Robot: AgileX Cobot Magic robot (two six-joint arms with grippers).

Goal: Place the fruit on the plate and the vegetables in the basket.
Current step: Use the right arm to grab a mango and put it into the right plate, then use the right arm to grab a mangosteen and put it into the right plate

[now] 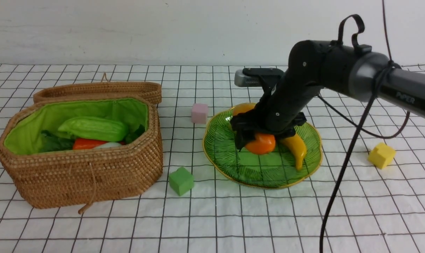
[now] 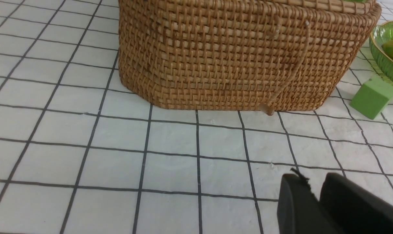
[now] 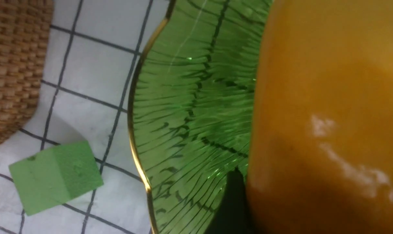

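1. Basket (image 1: 93, 175) (its lid (image 1: 100, 89) lying open behind it) is seen at the left of the checked cloth (image 1: 233, 218). A green gourd (image 1: 93, 128), a carrot (image 1: 87, 143) and a white radish (image 1: 109, 144) with dark leaves (image 1: 54, 143) are laid inside it.
2. Plate (image 1: 261, 172) is set to the right of the basket, apart from it, and three pieces of fruit are carried on it.
3. Right gripper (image 1: 258, 135) is poised over the plate, with its fingers (image 1: 239, 140) spread wide on either side of the mango (image 1: 263, 144). Whether the mango is squeezed cannot be told.
4. Left gripper (image 2: 311, 178) is shown only in its wrist view, low over the cloth before the basket. Its fingers (image 2: 346, 201) are drawn almost together, and nothing is held between them.
5. Banana (image 1: 296, 147) is laid just right of the mango, and a second orange-yellow fruit (image 1: 244, 108) is half hidden behind the arm (image 1: 303, 80).
6. Green cube (image 1: 181, 181) is placed near the basket's front corner, the pink cube (image 1: 199, 113) behind the plate's left edge, and the yellow cube (image 1: 381, 155) well to the right.
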